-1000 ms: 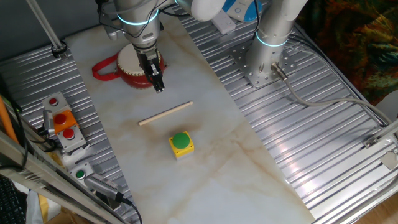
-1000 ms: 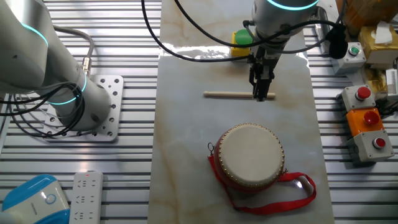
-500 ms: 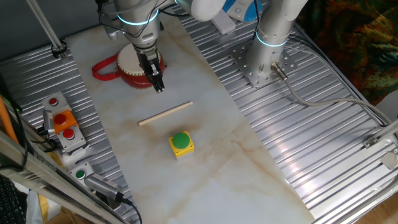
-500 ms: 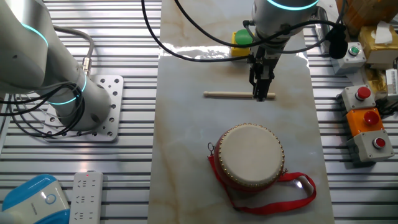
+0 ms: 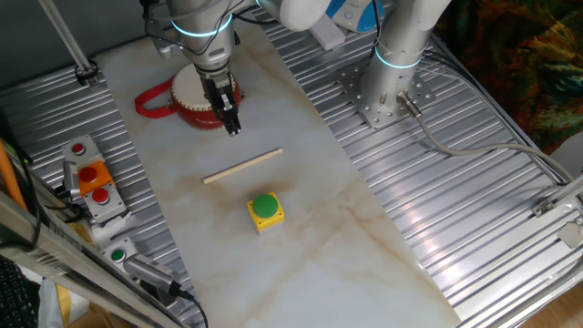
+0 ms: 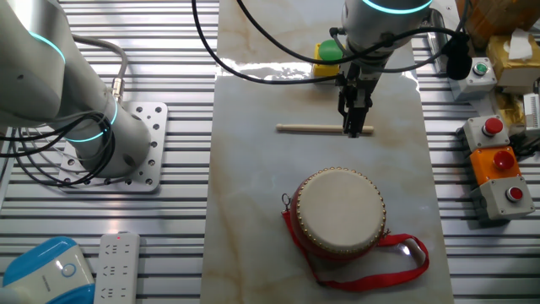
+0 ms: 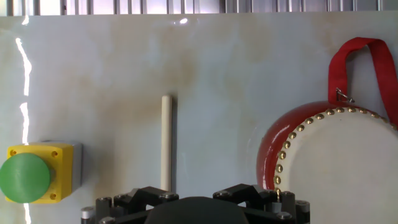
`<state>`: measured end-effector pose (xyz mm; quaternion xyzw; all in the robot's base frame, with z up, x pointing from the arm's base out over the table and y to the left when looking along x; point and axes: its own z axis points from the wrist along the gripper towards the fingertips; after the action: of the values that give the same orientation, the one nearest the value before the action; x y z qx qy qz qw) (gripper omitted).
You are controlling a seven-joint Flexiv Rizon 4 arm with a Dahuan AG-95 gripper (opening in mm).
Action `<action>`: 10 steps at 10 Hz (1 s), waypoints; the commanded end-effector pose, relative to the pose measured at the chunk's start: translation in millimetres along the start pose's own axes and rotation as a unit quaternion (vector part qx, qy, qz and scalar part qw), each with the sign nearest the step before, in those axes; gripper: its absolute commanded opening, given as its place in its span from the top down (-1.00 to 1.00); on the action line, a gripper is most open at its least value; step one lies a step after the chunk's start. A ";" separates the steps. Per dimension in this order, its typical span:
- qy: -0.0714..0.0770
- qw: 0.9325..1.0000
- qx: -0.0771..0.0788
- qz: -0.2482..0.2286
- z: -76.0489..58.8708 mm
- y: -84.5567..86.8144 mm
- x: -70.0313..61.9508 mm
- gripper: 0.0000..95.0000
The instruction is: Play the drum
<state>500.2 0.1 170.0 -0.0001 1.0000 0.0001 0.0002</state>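
Observation:
The drum (image 5: pixel 194 91) with red sides and a cream top stands at the far end of the white marble board; it also shows in the other fixed view (image 6: pixel 340 211) and at the right of the hand view (image 7: pixel 339 165). Its red strap (image 6: pixel 396 263) lies beside it. A wooden stick (image 5: pixel 242 167) lies flat on the board, also seen in the other fixed view (image 6: pixel 308 128) and the hand view (image 7: pixel 166 140). My gripper (image 5: pixel 232 128) hangs above the board between drum and stick, fingers wide open and empty; in the other fixed view (image 6: pixel 355 128) its tip overlaps the stick's end.
A yellow box with a green button (image 5: pixel 265 210) sits on the board beyond the stick from the drum (image 7: pixel 34 175). Red and orange button boxes (image 5: pixel 91 182) stand off the board's side. A second arm's base (image 5: pixel 387 91) is bolted on the ribbed metal table.

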 end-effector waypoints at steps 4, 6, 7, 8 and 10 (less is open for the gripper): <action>0.045 0.997 -0.022 -0.055 -1.5 0.2 0.2 1.00; 0.047 0.997 -0.010 -0.056 -1.6 0.2 0.1 1.00; 0.048 0.997 -0.010 -0.056 -1.5 0.2 0.1 1.00; 0.048 0.997 -0.010 -0.056 -1.5 0.2 0.1 1.00; 0.047 0.997 -0.011 -0.057 -1.4 0.2 0.1 1.00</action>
<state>500.1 -0.1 171.7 -0.0568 0.9972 0.0083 -0.0474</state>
